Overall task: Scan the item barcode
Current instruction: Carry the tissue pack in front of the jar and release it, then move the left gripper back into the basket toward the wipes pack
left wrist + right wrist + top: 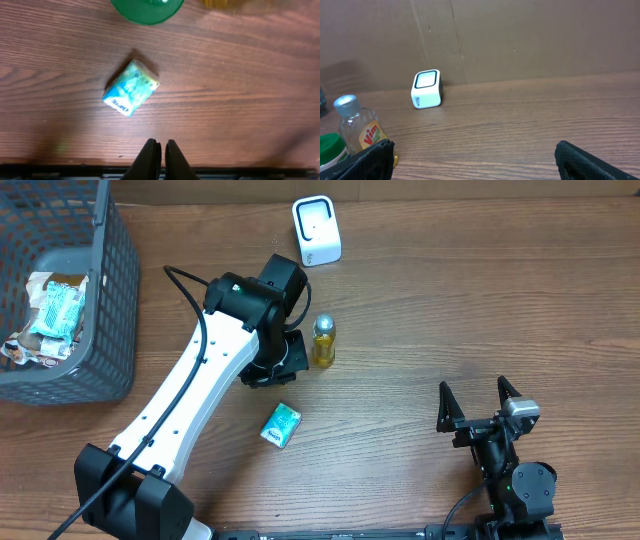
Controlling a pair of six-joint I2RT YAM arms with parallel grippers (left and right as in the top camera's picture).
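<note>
Desk [450, 300] carries a grey basket [110, 300] at its far left. Left pincer [161, 155] is together, empty, clear of the teal packet [131, 87]. Right pincer [473, 392] stands apart, empty. White scanner [316, 230] sits at the rear. Yellow bottle [323, 342] stands upright; the teal packet lies flat near it.

Scanner [316, 230] shared: overhead, right wrist

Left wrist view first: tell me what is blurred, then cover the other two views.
Left wrist: the packet is soft, the green cap at the top edge blurrier. Right wrist: the scanner reads clearly; the near fingers are dark and sharp-edged. Overhead: even light, sharp, faint shadows.
</note>
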